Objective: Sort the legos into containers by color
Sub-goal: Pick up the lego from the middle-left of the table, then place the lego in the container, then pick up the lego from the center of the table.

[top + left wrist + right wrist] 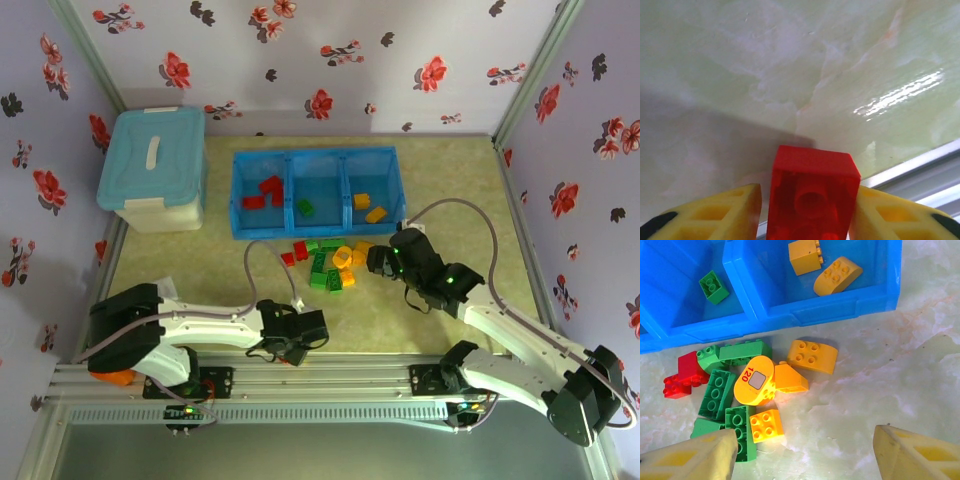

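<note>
A pile of red, green and yellow legos (330, 262) lies on the table just in front of the containers (315, 155), three joined blue bins. The left bin holds red bricks (265, 192), the middle one a green brick (714, 287), the right one yellow bricks (837, 275). My left gripper (808, 192) sits low near the table's front edge, closing on a red lego (812, 195). My right gripper (805, 432) hangs open over bare table beside a small yellow brick (766, 426) at the pile's right side.
A light-blue lidded box (155, 168) stands left of the bins. A metal rail (920, 175) runs along the front edge, close to the left gripper. Flowered walls close in the back and both sides.
</note>
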Motion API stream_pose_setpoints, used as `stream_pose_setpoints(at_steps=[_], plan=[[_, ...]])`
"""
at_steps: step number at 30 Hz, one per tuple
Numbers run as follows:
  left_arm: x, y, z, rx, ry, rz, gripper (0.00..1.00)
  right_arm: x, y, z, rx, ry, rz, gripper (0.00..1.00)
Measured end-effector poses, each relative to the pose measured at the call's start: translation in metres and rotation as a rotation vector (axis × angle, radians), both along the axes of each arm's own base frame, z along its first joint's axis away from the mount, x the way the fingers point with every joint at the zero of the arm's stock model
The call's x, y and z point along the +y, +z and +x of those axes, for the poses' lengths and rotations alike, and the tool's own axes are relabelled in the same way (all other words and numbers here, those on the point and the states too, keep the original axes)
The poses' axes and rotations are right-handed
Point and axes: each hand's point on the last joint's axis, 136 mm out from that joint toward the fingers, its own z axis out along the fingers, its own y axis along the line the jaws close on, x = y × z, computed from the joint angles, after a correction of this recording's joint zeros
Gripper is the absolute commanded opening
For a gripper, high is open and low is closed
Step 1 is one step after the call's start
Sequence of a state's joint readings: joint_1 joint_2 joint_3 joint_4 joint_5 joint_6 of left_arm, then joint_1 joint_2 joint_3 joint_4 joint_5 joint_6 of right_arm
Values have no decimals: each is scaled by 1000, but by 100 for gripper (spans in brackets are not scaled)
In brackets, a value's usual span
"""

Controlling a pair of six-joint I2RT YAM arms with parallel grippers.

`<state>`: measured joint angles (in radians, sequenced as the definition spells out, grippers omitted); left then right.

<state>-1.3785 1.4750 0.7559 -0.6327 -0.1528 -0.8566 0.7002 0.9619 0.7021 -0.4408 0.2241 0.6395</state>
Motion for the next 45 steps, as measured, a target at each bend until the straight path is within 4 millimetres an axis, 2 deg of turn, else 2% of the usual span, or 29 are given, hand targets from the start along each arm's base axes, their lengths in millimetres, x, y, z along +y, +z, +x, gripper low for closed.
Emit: stream_pose_setpoints(at_steps=[3, 6, 9, 10, 13, 17, 20, 23, 27, 28, 29, 30, 32, 34, 35, 36, 39, 42, 45], plan=[[0, 0, 2, 0, 6, -3, 29, 0, 0, 0, 0, 0, 0, 71], [-1, 4, 7, 1, 14, -2, 26, 0, 0, 0, 1, 0, -1, 71], [-2, 23, 23, -19, 61, -42, 24, -1, 1, -1, 0, -1, 0, 71], [-3, 36, 34, -35, 95, -81, 24, -1, 2, -1, -4, -2, 1, 71], [6, 89, 90, -134, 248, -239, 23, -2, 4, 0, -12, -6, 4, 70], [49, 169, 184, -341, 480, -375, 24, 0, 2, 1, -7, -3, 3, 70], [79, 202, 243, -446, 586, -381, 25, 3, -6, 2, 18, 6, -8, 71], [92, 205, 291, -475, 625, -349, 25, 8, -11, 4, 50, 22, -32, 71], [101, 180, 346, -437, 642, -285, 29, 18, -8, 12, 66, 41, -41, 71], [104, 171, 358, -423, 645, -268, 46, 21, -6, 14, 66, 49, -38, 71], [107, 164, 367, -409, 646, -249, 72, 23, -5, 14, 65, 55, -36, 71], [108, 159, 374, -393, 647, -233, 77, 25, -4, 13, 65, 61, -34, 72], [110, 157, 388, -375, 647, -212, 80, 29, -4, 11, 65, 76, -35, 73], [108, 164, 388, -386, 632, -215, 86, 37, -2, 10, 64, 99, -39, 73], [104, 170, 384, -394, 619, -223, 94, 43, -1, 9, 64, 117, -44, 73], [100, 177, 379, -406, 603, -234, 95, 48, 0, 9, 64, 131, -49, 73], [89, 205, 345, -450, 554, -287, 94, 67, 2, 12, 71, 181, -78, 73], [84, 235, 303, -508, 510, -362, 94, 89, 0, 16, 86, 230, -115, 72], [89, 245, 265, -543, 504, -426, 92, 111, -5, 20, 114, 277, -165, 71]])
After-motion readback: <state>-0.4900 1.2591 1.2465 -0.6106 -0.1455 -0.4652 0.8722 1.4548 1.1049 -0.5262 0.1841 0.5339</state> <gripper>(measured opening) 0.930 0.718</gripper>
